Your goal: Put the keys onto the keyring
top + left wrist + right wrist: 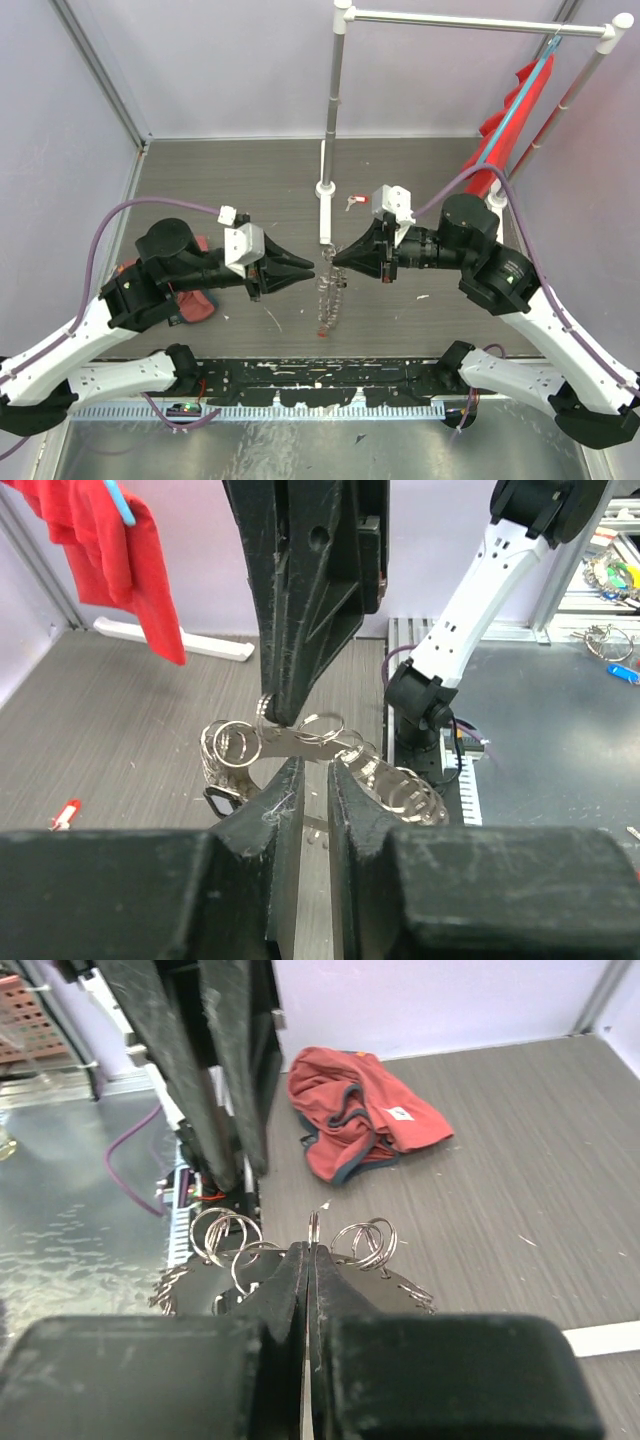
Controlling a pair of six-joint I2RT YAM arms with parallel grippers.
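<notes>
Nearest the right wrist lens: the right fingers [283, 1288] are pressed together, clamped on a thin metal edge of the keyring [225, 1250] that stands up from between their tips; the keyring's toothed rim and several small split rings [365, 1242] spread to either side.

Left wrist view: the left fingers [275, 810] stand slightly parted, with a narrow gap; we see nothing held between them; the keyring lies just beyond their tips, and we cannot tell whether it touches them.

From above: both arms meet almost tip to tip over the middle of the surface [230, 180]; the keyring dangles below the meeting point.

One red-headed key [354, 201] lies on the surface near the foot of the white rack post [333, 110], well apart from the keyring.

A crumpled red cloth [365, 1110] lies on the surface beneath the left arm; a red garment [510, 125] hangs from the rack at far right.
</notes>
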